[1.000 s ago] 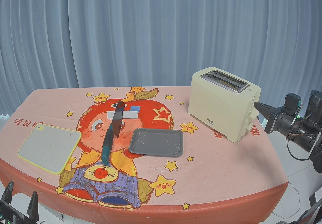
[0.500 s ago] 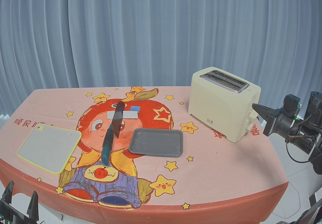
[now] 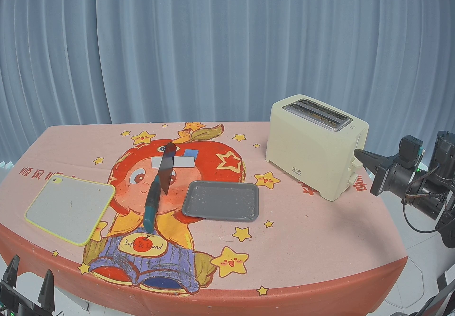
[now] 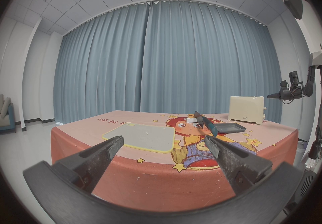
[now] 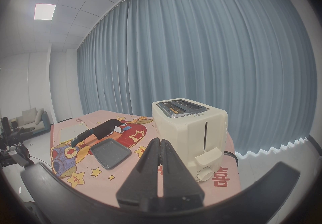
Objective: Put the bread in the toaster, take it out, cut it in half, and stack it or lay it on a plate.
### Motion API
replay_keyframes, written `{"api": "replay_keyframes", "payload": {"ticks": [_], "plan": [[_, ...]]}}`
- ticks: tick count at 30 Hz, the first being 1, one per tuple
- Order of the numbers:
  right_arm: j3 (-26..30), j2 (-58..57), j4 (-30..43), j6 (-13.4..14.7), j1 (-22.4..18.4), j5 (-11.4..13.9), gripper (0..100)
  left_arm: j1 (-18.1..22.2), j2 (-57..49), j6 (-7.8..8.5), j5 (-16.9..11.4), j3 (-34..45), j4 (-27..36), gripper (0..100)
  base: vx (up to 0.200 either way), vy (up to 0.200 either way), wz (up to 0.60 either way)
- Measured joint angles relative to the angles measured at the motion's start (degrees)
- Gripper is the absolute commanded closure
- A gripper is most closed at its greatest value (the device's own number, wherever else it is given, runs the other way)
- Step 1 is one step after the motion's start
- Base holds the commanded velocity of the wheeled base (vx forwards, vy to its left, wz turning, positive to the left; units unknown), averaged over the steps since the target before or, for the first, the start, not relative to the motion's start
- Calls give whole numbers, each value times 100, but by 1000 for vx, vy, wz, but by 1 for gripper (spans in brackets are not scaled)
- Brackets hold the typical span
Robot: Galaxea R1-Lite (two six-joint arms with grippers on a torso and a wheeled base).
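Right pincer, clenched, points at the toaster; left pincer released.

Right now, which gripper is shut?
The right gripper, beside the toaster. It is pinched tight with no gap, while the left gripper is spread wide open.

Blue-grey curtain behind a pink cartoon tablecloth — sofa far off

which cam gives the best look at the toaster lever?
Right wrist view: the toaster lever faces it, slot and dial visible. Head view shows it edge-on at the end of the toaster. Left wrist view: toaster far off, lever barely visible.
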Motion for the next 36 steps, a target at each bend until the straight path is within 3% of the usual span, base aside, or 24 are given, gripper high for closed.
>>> {"api": "replay_keyframes", "payload": {"ticks": [9, 36], "plan": [[61, 32, -2, -27, 179, -130, 100, 0, 0, 0, -2, 0, 0, 0, 0, 0, 0], [80, 45, -5, -98, 210, -167, 100, 0, 0, 0, -2, 0, 2, 0, 0, 0, 0]]}}
